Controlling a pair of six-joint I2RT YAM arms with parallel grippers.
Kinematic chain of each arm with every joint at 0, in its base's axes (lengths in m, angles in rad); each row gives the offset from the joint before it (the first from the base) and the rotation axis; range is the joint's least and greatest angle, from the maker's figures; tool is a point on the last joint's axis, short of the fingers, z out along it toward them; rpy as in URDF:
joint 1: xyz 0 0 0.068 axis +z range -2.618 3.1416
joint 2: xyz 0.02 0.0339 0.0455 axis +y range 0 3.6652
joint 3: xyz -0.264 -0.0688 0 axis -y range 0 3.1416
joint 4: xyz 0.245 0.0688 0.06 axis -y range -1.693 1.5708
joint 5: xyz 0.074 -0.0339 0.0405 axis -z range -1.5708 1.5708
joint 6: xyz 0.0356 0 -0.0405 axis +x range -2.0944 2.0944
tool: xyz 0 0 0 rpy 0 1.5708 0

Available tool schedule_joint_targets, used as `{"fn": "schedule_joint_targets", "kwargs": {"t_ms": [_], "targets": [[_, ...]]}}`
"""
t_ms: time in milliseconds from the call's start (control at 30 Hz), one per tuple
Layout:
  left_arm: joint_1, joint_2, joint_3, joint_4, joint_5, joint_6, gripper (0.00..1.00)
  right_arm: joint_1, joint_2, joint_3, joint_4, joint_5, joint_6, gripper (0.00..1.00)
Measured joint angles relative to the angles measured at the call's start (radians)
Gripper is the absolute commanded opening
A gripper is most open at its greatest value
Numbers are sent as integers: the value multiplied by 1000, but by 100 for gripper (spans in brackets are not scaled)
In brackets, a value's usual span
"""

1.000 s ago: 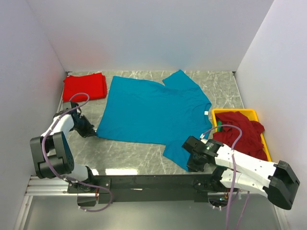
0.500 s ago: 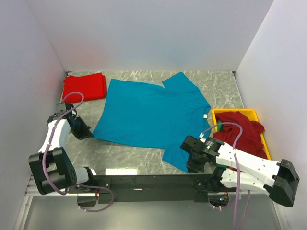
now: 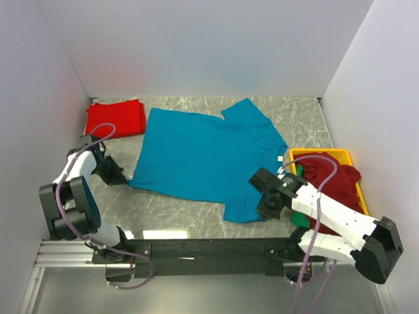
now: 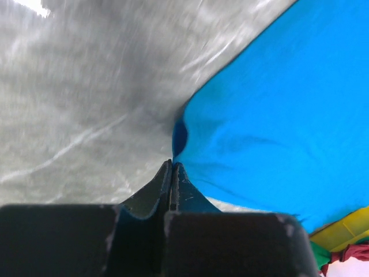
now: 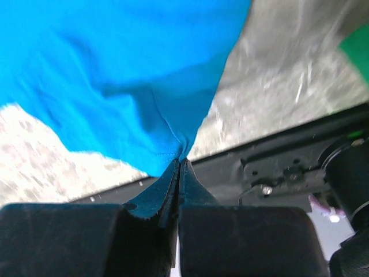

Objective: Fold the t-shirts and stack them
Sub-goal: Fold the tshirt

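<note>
A teal-blue t-shirt point(image 3: 206, 154) lies spread flat on the marble table. My left gripper point(image 3: 124, 180) is shut on its near left hem corner; the left wrist view shows the blue cloth point(image 4: 271, 109) pinched at the closed jaws point(image 4: 172, 164). My right gripper point(image 3: 267, 208) is shut on the near right sleeve edge, the blue cloth point(image 5: 127, 75) caught at its fingertips point(image 5: 180, 160). A bright red t-shirt point(image 3: 116, 118) lies folded at the far left. A dark red t-shirt point(image 3: 335, 180) is heaped in the yellow tray, with a bit of green cloth point(image 3: 300, 217) under it.
The yellow tray point(image 3: 321, 154) stands at the right, close to my right arm. White walls close in the table on the left, back and right. The black rail point(image 3: 209, 248) runs along the near edge.
The right gripper has moved up and back, drawing the near sleeve in toward the shirt body. The left gripper has barely moved with its corner; the shirt lies flatter.
</note>
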Motion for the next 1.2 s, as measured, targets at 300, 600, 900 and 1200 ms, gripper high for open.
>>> {"fn": "schedule_joint_targets", "kwargs": {"t_ms": [300,600,900,1200], "targets": [[0,117,132,26,50,7,1,-191,137,143,66,37,-200,0],[-7,204,236,28,115,9,1,-304,319,338,108,61,-342,0],[-36,308,355,19,144,8,1,-401,463,532,120,89,-455,0],[-39,417,480,15,172,9,1,-460,581,675,120,109,-534,0]]}}
